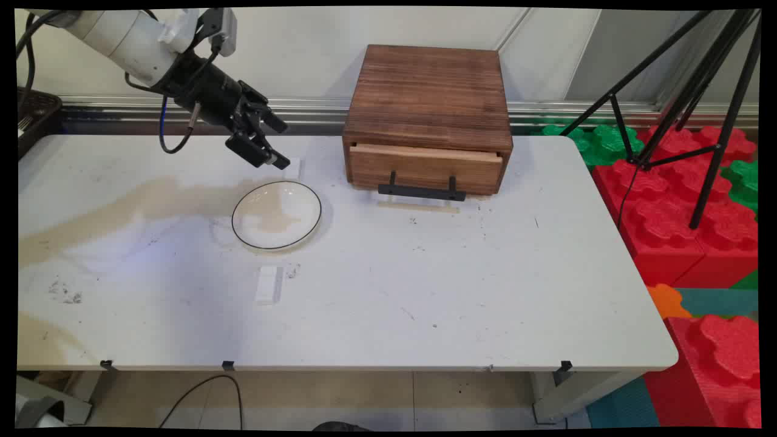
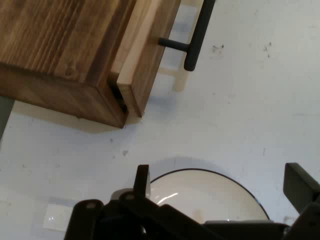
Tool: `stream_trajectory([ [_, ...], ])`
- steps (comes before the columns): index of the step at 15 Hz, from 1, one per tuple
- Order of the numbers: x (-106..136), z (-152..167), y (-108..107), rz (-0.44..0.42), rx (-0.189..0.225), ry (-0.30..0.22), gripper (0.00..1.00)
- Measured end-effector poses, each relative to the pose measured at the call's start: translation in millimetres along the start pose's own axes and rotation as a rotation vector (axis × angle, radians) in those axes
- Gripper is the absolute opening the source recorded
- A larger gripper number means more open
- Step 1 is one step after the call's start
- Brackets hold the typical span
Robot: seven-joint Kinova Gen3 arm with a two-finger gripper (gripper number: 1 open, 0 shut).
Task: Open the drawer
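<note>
**Gripper hovering over the plate's far rim**

Your gripper (image 1: 265,138) hangs with its jaws spread and nothing between them. Just below them lies the white plate (image 1: 277,215) with a black rim. Beyond the jaws stands the wooden drawer box (image 1: 428,103), its drawer (image 1: 425,168) pulled slightly out, black handle (image 1: 422,191) facing forward.

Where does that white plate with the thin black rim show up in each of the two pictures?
Main view: the plate lies left of centre on the table, below the raised gripper.
Hand view: the plate sits at the bottom centre, partly behind the gripper's linkage.
Shared landmark: the wooden drawer box with its black handle.
</note>
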Motion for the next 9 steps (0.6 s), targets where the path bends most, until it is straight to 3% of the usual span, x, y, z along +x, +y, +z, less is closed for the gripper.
stream_trajectory([
  [9,36.7,15.3,21.3,-0.013,-0.004,-0.004,1.00],
])
